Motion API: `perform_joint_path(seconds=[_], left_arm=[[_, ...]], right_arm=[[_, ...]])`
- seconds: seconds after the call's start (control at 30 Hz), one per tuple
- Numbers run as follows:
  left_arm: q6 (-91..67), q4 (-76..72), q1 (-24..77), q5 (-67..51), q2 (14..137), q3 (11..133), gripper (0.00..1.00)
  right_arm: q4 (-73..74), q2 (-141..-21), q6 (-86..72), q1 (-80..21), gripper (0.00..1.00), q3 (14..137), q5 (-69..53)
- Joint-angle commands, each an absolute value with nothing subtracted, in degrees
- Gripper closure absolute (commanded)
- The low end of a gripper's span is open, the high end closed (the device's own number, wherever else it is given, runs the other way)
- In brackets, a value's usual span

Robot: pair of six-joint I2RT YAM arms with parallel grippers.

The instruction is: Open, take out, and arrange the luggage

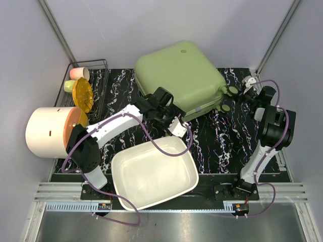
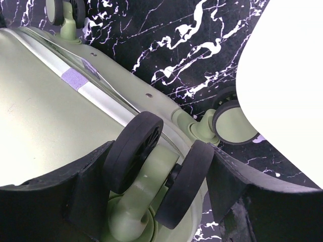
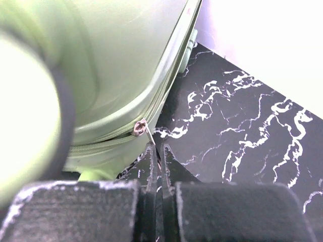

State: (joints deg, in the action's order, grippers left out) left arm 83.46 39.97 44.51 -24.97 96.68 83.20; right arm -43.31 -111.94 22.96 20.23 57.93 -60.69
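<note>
Two arms work one case. At 10 o'clock the dish rack and white cylinder crowd the table's left edge. The left gripper grasps the twin wheel at the near edge of the luggage, which lies zipped at 12 o'clock. The white bin fills 6 o'clock. The right gripper is clenched on the zipper pull at 2 o'clock, with bare marble at 4.
</note>
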Motion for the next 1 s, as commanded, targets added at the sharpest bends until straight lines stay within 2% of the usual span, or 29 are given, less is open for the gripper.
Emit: perform_joint_path(seconds=[0.0, 0.27, 0.4, 0.43, 0.53, 0.67, 0.73, 0.77, 0.8, 0.83, 0.87, 0.9, 0.93, 0.97], left_arm=[[83.32, 48.96, 38.94, -21.44, 92.55, 80.6, 1.0], [84.64, 47.9, 38.41, -23.29, 91.32, 78.13, 1.0], [76.4, 45.09, 35.69, -25.65, 91.32, 81.81, 0.59], [70.63, 44.48, 34.55, -26.97, 91.58, 83.22, 0.45], [57.28, 44.47, 28.49, -34.26, 91.58, 89.2, 0.31], [41.25, 39.39, 19.8, -43.13, 89.21, 90.97, 0.22], [34.23, 35.01, 17.41, -44.47, 87.55, 89.92, 0.18], [33.49, 34.2, 16.1, -44.39, 87.19, 88.52, 0.15], [34.36, 34.1, 15.91, -44.04, 86.84, 87.81, 0.15], [37.32, 34.8, 15.73, -43.16, 86.49, 87.11, 0.15], [38.83, 34.98, 15.56, -41.5, 85.88, 85.53, 0.14], [39.72, 34.89, 15.12, -40.79, 85.61, 84.73, 0.14], [38.77, 33.67, 14.51, -40.43, 85.52, 84.2, 0.13], [37.19, 32.97, 12.15, -41.3, 86.21, 84.11, 0.13]], right_arm=[[-51.15, -115.13, 15.66, 22.33, 1.0, 69.25, -56.33], [-47.46, -122.87, 12.04, 18.03, 1.0, 80.68, -59.33], [-47.02, -124.54, 13.62, 16.26, 1.0, 82.52, -59.76], [-46.93, -124.98, 13.45, 16.09, 1.0, 82.96, -60.2], [-46.58, -125.24, 13.71, 15.38, 1.0, 83.5, -61.17], [-46.15, -124.63, 14.15, 14.77, 1.0, 83.06, -62.05], [-40.81, -123.15, 17.03, 14.94, 1.0, 83.14, -62.92], [-37.74, -122.35, 19.14, 15.03, 0.98, 83.06, -63.36], [-30.48, -121.47, 21.51, 15.2, 0.88, 82.97, -63.98], [-25.97, -119.81, 27.62, 15.55, 0.72, 82.97, -65.29], [-20.97, -118.92, 31.51, 15.82, 0.61, 83.14, -65.74], [-8.48, -118.13, 36.25, 15.82, 0.54, 84.54, -66.18], [-1.39, -117.08, 47.0, 15.91, 0.47, 85.51, -66.44], [5.99, -116.81, 51.89, 16.0, 0.35, 86.65, -66.27]])
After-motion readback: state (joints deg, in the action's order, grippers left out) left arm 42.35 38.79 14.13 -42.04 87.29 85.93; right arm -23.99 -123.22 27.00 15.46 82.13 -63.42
